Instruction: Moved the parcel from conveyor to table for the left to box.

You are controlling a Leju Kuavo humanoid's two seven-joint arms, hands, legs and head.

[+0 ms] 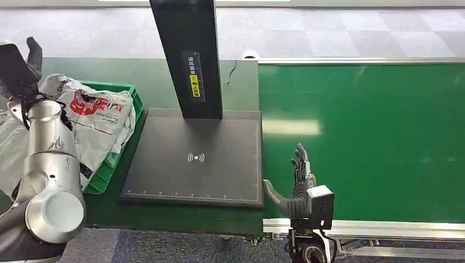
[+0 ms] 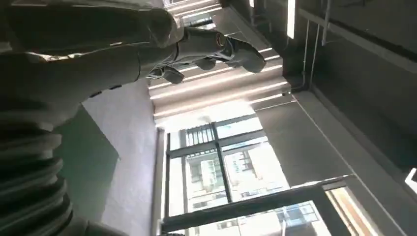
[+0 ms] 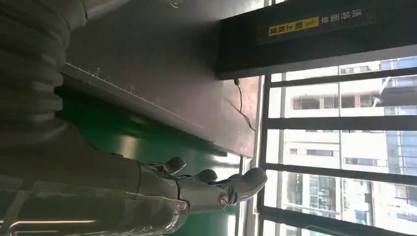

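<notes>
Conveyor belt (image 1: 362,137), a broad green flat surface, fills the head view from about one to four o'clock, and no parcel lies on the stretch that shows. The right hand (image 1: 296,186), dark-fingered with a thick grey thumb, stands at five o'clock at the belt's near edge, fingers straight and apart, thumb out toward the black scanning plate (image 1: 192,159) just beside it; it holds nothing. In the right wrist view that hand (image 3: 196,189) shows the same spread fingers over green belt.

The left hand (image 1: 24,63) is raised at ten o'clock above the green plastic crate (image 1: 123,96), which holds white plastic mail bags with red print (image 1: 93,118). In the left wrist view its fingers (image 2: 221,49) stretch out apart toward the ceiling, with nothing in them.

Judging from this, the next parcel has yet to arrive on the visible belt, so its long axis cannot be told. The relation that matters: anything coming along the belt would lie toward three o'clock of the right hand, which is far the nearer hand; the plate lies at its nine o'clock, between it and the crate.
</notes>
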